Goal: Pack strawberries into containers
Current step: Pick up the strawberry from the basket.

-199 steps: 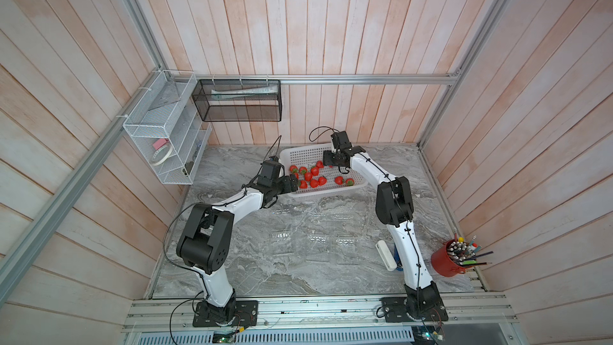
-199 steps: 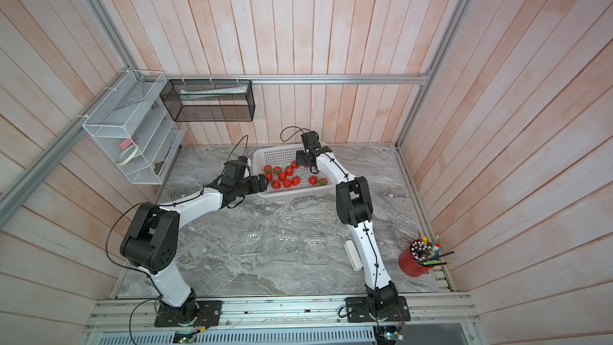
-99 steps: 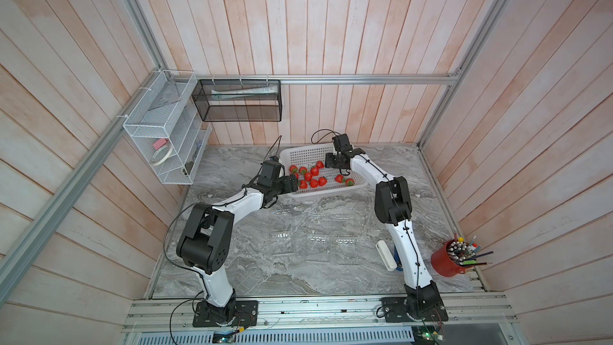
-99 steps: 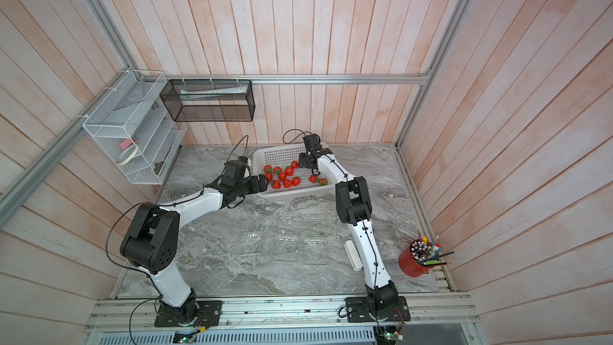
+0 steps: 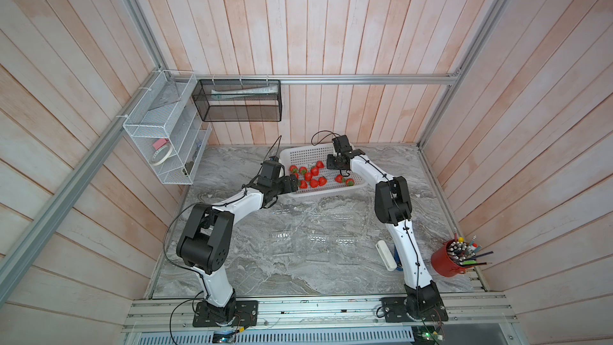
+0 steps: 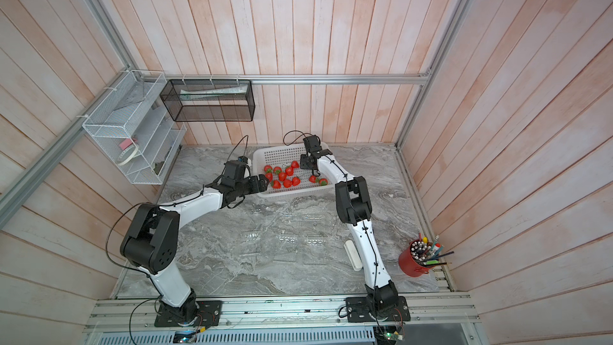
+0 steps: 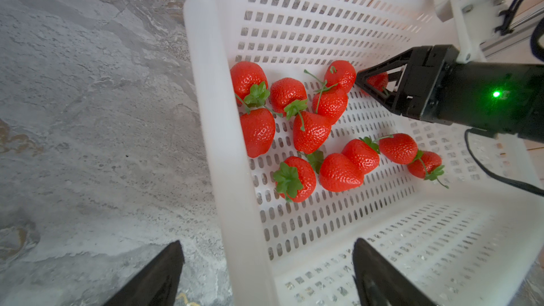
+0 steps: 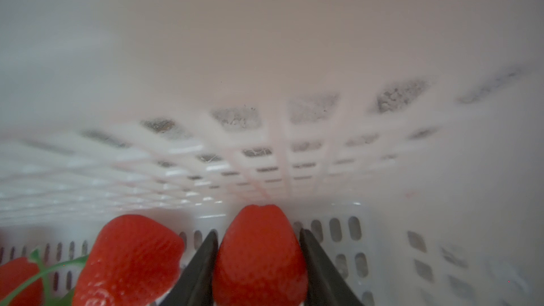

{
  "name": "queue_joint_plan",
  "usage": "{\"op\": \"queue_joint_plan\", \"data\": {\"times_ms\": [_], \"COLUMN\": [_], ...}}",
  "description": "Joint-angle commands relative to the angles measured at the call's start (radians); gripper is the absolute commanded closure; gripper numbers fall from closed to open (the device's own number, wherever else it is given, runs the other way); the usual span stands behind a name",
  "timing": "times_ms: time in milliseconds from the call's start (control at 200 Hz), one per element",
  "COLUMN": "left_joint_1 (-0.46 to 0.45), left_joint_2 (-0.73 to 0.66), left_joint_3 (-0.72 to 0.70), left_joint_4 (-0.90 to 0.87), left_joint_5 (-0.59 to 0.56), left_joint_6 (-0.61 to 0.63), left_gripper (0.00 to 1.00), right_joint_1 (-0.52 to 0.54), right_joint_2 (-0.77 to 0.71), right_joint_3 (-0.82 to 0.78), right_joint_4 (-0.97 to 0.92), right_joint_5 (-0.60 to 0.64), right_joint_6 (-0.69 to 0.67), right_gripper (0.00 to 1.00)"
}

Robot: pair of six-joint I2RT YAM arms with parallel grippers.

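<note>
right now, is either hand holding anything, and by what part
Right hand grips one strawberry by its sides, in the basket. Left hand holds nothing.

Grey marble tabletop [image 5: 265, 270], white perforated basket [image 5: 305, 154] at the back, clear containers [image 5: 315, 237] mid-table, red pencil cup [image 5: 444, 263], white bar [image 5: 386, 255]

White perforated basket [image 5: 306, 154] on marble table [image 5: 265, 270], red pencil cup [image 5: 444, 264], wire shelf [image 5: 156, 134], black mesh bin [image 5: 238, 109]

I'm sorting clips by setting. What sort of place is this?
Probably a robot test cell, not a home or shop: plank walls edged with aluminium rail box in a marble-look tabletop, and a left arm and right arm are bolted down at its front edge.
</note>
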Motion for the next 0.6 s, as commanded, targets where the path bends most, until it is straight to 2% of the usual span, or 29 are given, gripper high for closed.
{"op": "queue_joint_plan", "data": {"times_ms": [0, 355, 595], "left_joint_1": [-0.004, -0.003, -0.002], "left_joint_2": [-0.031, -0.140, -0.233], "left_joint_3": [-0.012, -0.072, -0.132], "left_joint_4": [-0.003, -0.004, -0.006], "left_joint_5": [0.007, -0.041, -0.069], "left_joint_6": [0.014, 0.011, 0.001], "left_gripper": [0.08, 0.08, 0.08], "right_joint_1": [-0.003, 0.005, 0.032], "right_joint_2": [-0.035, -0.176, -0.305], "right_joint_3": [-0.017, -0.153, -0.302], "right_joint_4": [0.007, 0.073, 0.121], "right_joint_5": [0.006, -0.004, -0.001], "right_joint_6": [-0.018, -0.032, -0.035], "right_gripper": [0.57, 0.79, 0.83]}}
